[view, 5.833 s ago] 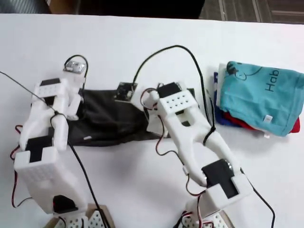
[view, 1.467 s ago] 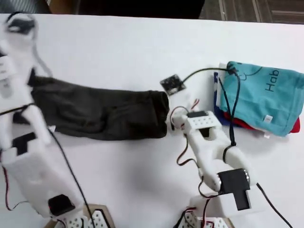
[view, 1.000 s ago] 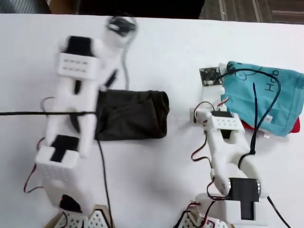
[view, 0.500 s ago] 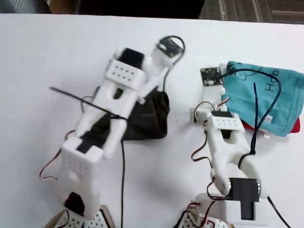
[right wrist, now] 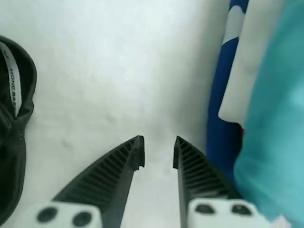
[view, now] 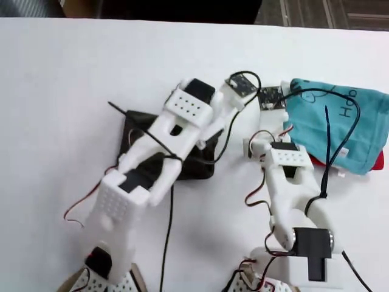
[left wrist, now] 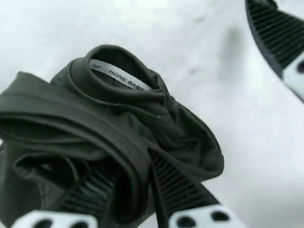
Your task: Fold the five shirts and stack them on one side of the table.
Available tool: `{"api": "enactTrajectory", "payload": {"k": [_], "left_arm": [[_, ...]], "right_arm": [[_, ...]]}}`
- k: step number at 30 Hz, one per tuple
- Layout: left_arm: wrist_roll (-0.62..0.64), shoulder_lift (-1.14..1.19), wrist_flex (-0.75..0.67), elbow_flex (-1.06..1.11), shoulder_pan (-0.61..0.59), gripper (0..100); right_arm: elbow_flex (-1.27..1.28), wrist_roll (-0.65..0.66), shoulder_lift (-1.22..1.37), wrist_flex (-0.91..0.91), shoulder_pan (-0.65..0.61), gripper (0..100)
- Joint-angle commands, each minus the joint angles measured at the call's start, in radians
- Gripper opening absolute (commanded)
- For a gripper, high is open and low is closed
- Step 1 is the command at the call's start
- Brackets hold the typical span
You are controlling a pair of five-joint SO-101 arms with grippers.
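We're pinching the black shirt [left wrist: 118,109], likely soft and floppy, by its folded edge in left tool [left wrist: 127,176]; right tool [right wrist: 158,152] hanging slightly spread, empty.

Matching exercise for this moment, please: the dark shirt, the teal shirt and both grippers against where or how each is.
Things:
1. dark shirt
2. teal shirt
3. left gripper
4. right gripper

Places and states:
A. on top of the stack
B. open, over bare table beside the stack
C. bunched at mid-table
D. shut on dark fabric

Pairs: 1-C, 2-A, 3-D, 4-B
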Motion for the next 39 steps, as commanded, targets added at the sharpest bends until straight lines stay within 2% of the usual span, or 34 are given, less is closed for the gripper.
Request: {"api": "enactTrajectory", "payload": {"k": [1, 3, 8, 12, 18, 19, 21, 22, 24, 27, 30, 33, 36, 39], "left_arm": [[0.000, 0.005, -0.011, -0.010, 0.005, 3], [-0.003, 0.003, -0.006, -0.012, 0.005, 6], [-0.025, -0.069, 0.025, -0.012, 0.005, 23], [-0.069, -0.222, 0.046, -0.013, -0.021, 20], [-0.095, -0.466, 0.046, -0.008, -0.204, 19], [-0.095, -0.493, 0.043, -0.004, -0.247, 18], [-0.089, -0.512, 0.037, -0.005, -0.328, 9], [-0.087, -0.512, 0.037, -0.005, -0.371, 2], [-0.086, -0.506, 0.038, 0.015, -0.445, 4], [-0.086, -0.480, 0.015, 0.091, -0.532, 3], [-0.087, -0.434, -0.041, 0.199, -0.594, 3], [-0.087, -0.407, -0.127, 0.292, -0.644, 3], [-0.094, -0.404, -0.218, 0.354, -0.712, 3], [-0.094, -0.399, -0.265, 0.387, -0.778, 3]], "right_arm": [[-0.008, -0.011, -0.053, -0.013, 0.004, 10.9], [-0.008, -0.011, -0.053, -0.013, 0.004, 10.9], [-0.008, -0.011, -0.053, -0.013, 0.004, 10.9], [-0.008, -0.011, -0.053, -0.013, 0.004, 10.9], [-0.006, -0.011, -0.051, -0.013, 0.004, 10.1], [-0.006, -0.011, -0.050, -0.013, 0.004, 8.0], [-0.008, -0.011, -0.051, -0.010, 0.004, 0.9], [-0.012, -0.006, -0.053, -0.007, 0.002, 2.6], [-0.048, -0.002, -0.053, 0.035, -0.008, 1.9], [-0.176, 0.023, -0.047, 0.211, -0.067, 2.2], [-0.400, 0.120, -0.042, 0.452, -0.157, 2.2], [-0.657, 0.137, -0.042, 0.618, -0.205, 2.2], [-0.864, 0.196, -0.015, 0.671, -0.249, 2.2], [-0.985, 0.221, 0.120, 0.671, -0.312, 2.2]]}}
